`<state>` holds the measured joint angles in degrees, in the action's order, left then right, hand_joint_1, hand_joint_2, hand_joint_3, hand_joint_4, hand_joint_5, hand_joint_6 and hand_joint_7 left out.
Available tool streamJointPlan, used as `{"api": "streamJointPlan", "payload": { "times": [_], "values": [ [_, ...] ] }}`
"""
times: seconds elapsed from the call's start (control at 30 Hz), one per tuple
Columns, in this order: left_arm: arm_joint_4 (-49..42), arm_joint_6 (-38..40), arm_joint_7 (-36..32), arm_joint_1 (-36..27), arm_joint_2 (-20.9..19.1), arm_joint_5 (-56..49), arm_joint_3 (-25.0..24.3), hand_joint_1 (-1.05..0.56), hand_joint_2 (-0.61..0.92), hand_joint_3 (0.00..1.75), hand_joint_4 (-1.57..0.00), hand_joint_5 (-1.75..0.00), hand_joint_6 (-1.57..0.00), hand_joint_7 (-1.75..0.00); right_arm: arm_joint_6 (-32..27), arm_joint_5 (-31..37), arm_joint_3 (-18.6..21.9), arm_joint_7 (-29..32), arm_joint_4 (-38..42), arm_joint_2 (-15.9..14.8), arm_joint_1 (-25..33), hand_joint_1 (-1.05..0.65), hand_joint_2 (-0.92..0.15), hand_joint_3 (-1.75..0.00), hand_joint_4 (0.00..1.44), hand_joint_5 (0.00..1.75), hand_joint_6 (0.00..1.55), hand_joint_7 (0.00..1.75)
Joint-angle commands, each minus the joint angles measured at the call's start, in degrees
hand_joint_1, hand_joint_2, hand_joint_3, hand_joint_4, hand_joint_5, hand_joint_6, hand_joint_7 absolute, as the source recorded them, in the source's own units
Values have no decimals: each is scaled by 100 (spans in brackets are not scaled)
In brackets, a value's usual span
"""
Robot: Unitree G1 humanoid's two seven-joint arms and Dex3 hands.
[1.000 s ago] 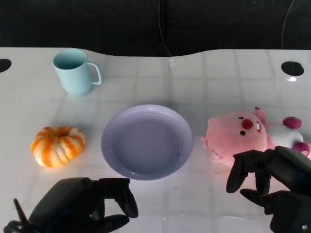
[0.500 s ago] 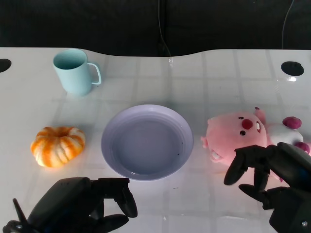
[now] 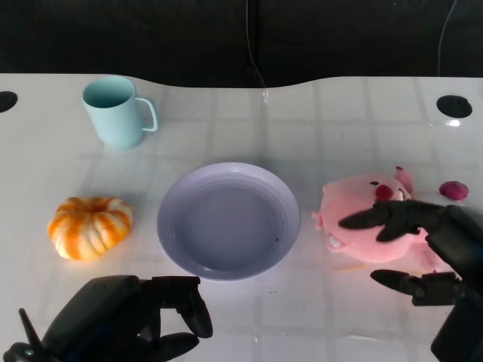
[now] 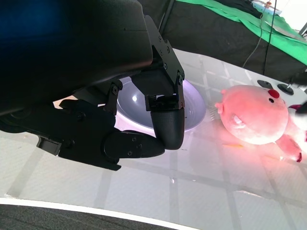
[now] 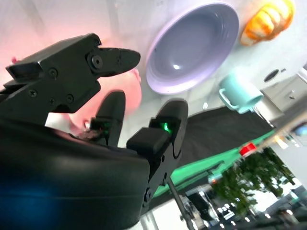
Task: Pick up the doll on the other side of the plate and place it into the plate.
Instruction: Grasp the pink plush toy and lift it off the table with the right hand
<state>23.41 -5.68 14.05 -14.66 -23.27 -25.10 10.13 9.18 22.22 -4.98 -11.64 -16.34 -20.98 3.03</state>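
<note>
The pink doll [image 3: 370, 219] lies on its side on the white table [image 3: 302, 128], just to the right of the lilac plate [image 3: 229, 221] and not in it; the right hand [image 3: 423, 253] hangs over it with fingers spread wide, upper ones across the doll's face and the thumb below near its belly, grasping nothing as far as I can see; the left hand [image 3: 132, 317] sits low near the table's edge with its fingers curled in on nothing

From where I stand the risk is in the grip: the doll is soft and round, so if the fingers close only on the plush face it may squash and squirt out sideways, or get nudged further from the plate; a shallow hold could also let it drop short of the rim; the blue mug [image 3: 117, 111] and the orange pumpkin [image 3: 90, 226] stand well apart on the far side, so I doubt they are in danger

I can read no brand, label or writing on anything here
</note>
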Motion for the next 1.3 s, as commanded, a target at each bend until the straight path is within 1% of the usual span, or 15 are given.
{"api": "streamJointPlan", "payload": {
  "times": [0.03, 0.07, 0.17, 0.2, 0.3, 0.33, 0.4, 0.5, 0.6, 0.7, 0.83, 0.97, 1.1, 1.2, 1.3],
  "values": [
    [33, -57, 63, -37, -78, -6, -18, -27, 92, 33, -68, -155, -71, -107, 211, 120, 179, 217, 61, -127, -22, -26, -73, -14, 13, 91, 37, 22],
    [37, -69, 65, -36, -82, -5, -16, -27, 92, 33, -68, -155, -72, -107, 217, 176, 208, 264, 51, -139, -22, -28, -74, -11, 11, 91, 36, 21],
    [75, -36, 74, -48, -71, -23, -5, -28, 92, 33, -68, -155, -72, -108, 147, 407, 300, 394, -16, -150, -18, -40, -77, -5, 2, 86, 28, 16],
    [97, -5, 82, -54, -62, -31, 1, -28, 92, 33, -68, -156, -71, -109, 87, 472, 326, 401, -53, -158, -18, -45, -78, -4, 1, 80, 24, 14],
    [138, 42, 93, -63, -46, -45, 24, -29, 92, 33, -67, -157, -71, -109, -138, 685, 418, 428, -185, -177, -37, -52, -79, -2, 0, 66, 18, 10],
    [147, 47, 91, -65, -40, -44, 31, -28, 92, 33, -67, -157, -71, -109, -287, 808, 443, 400, -261, -186, -43, -56, -80, -1, 0, 54, 14, 8],
    [173, 60, 91, -69, -38, -55, 47, -28, 92, 33, -67, -157, -71, -109, -591, 1046, 473, 326, -420, -186, -51, -61, -80, -1, 0, 41, 11, 6],
    [222, 92, 97, -76, -43, -79, 64, -28, 92, 33, -67, -157, -70, -110, -1012, 1424, 454, 223, -629, -194, -75, -65, -79, 0, 0, 37, 10, 6],
    [274, 136, 86, -87, -26, -87, 92, -28, 92, 33, -66, -157, -70, -110, -1252, 1738, 422, 138, -763, -244, -91, -68, -77, 0, 0, 41, 11, 6],
    [336, 198, 79, -102, 2, -124, 144, -28, 92, 33, -67, -157, -71, -110, -1567, 2062, 396, -98, -913, -310, -118, -70, -78, 0, 0, 42, 10, 6],
    [405, 280, 85, -106, 14, -229, 192, -29, 92, 33, -66, -157, -70, -111, -1929, 2275, 348, -561, -1034, -400, -234, -59, -73, 0, 0, 38, 11, 6],
    [445, 273, 59, -148, 34, -185, 183, -29, 92, 33, -66, -159, -70, -113, -2042, 2378, 233, -958, -849, -622, -375, -48, -71, 0, 0, 38, 13, 6],
    [483, 292, 75, -174, 24, -175, 170, -29, 92, 33, -66, -160, -70, -114, -2108, 2513, 57, -1009, -523, -681, -554, -45, -70, 0, 0, 39, 14, 6],
    [474, 243, 55, -184, 24, -156, 168, -28, 92, 33, -67, -158, -70, -113, -2037, 2572, -111, -943, -126, -725, -746, -39, -69, 0, 0, 40, 15, 5],
    [471, 229, 24, -204, 49, -158, 173, -28, 92, 33, -68, -160, -70, -114, -1973, 2546, -252, -920, 295, -755, -950, -36, -68, 0, 0, 42, 17, 5]
  ]
}}
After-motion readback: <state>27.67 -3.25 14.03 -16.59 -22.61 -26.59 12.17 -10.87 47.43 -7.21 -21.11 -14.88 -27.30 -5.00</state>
